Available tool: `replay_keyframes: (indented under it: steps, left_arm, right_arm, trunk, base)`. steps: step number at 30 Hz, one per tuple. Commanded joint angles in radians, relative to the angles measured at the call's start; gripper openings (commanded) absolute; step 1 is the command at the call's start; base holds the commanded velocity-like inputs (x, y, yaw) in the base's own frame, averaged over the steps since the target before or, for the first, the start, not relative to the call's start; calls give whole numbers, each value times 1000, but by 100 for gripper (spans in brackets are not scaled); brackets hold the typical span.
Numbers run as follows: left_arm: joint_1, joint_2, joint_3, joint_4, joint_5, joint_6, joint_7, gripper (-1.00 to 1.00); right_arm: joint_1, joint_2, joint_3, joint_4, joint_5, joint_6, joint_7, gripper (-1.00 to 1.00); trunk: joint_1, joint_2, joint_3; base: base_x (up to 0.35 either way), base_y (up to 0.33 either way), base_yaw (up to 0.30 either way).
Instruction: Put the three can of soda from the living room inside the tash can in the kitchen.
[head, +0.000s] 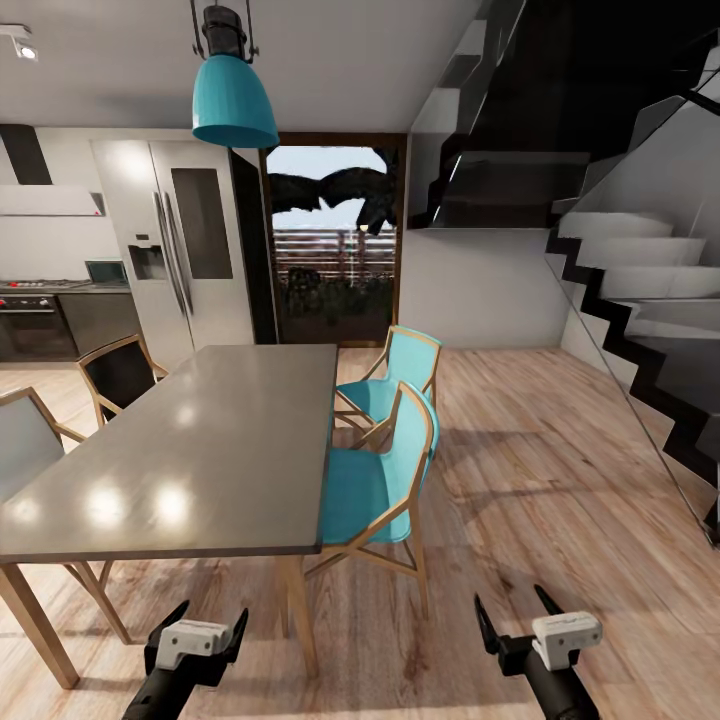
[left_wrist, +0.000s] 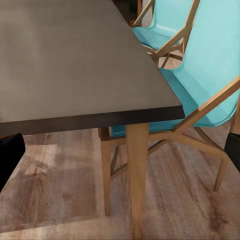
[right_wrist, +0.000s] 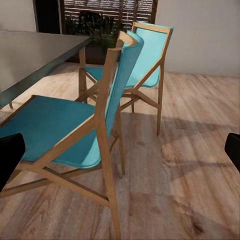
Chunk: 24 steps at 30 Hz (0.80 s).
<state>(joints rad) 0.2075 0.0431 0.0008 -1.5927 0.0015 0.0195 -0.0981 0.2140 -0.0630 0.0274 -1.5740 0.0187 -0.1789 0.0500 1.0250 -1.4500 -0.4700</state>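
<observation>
Down at the near edge of the head view, both arms hang low over the wood floor (head: 560, 500). The left gripper (head: 197, 622) has its jaws spread wide with nothing between them, and the right gripper (head: 518, 608) matches it, jaws wide and empty too.

Just ahead of the left gripper stands the grey dining table (head: 200, 440), its top bare and glossy, on pale wooden legs; the left wrist view looks right at its near corner (left_wrist: 75, 75) and one leg. Tucked against the table's right side, the near turquoise chair (head: 375, 480) sits just in front of the far turquoise chair (head: 395, 385); the right wrist view catches both, near one (right_wrist: 60, 125) and far one (right_wrist: 145, 55). A black chair and a light grey one sit on the table's left side.

Above the table hangs a teal pendant lamp (head: 235, 105). Further back on the left is the kitchen (head: 60, 300): steel double-door fridge (head: 185, 250), black oven (head: 35, 325). Straight ahead, a wood-framed glass door (head: 335, 240); on the right, a dark staircase (head: 640, 300) climbs away. No soda cans or bin in sight here.
</observation>
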Motion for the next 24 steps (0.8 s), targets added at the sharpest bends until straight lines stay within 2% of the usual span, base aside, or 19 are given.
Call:
replay_keyframes:
  steps: [1, 3, 5, 9, 10, 16, 24]
  left_arm:
    - [2, 0, 1, 0, 0, -1, 1, 100]
    - [6, 0, 2, -1, 0, -14, 1, 100]
    - [9, -1, 1, -1, 0, -62, -1, 100]
    - [12, 0, 1, 5, -3, -107, -1, 100]
    - [12, 2, 2, 34, -1, -120, -1, 100]
    - [13, 5, 4, 93, 4, -131, 5, 100]
    - [11, 6, 4, 105, 2, -133, 6, 100]
  right_arm:
    - [0, -2, 1, -2, -1, 6, 1, 100]
    - [-2, -10, 4, 6, -2, 20, 6, 100]
    - [-3, -19, 6, 25, -3, 28, 10, 100]
    - [-3, -22, 7, 39, -6, 32, 9, 100]
    - [-3, -22, -3, 52, -9, 32, 10, 100]
    - [-2, -19, -35, 112, -15, 22, 9, 100]
    - [-3, -16, -61, 146, -14, 21, 9, 100]
  trunk:
    - [0, 0, 0]
    - [0, 0, 0]
    - [0, 0, 0]
    - [0, 0, 0]
    - [0, 0, 0]
    - [0, 0, 0]
    - [0, 0, 0]
  base:
    - [2, 0, 0]
    - [1, 0, 0]
    - [0, 0, 0]
    - [0, 0, 0]
    - [0, 0, 0]
    - [0, 0, 0]
    - [0, 0, 11]
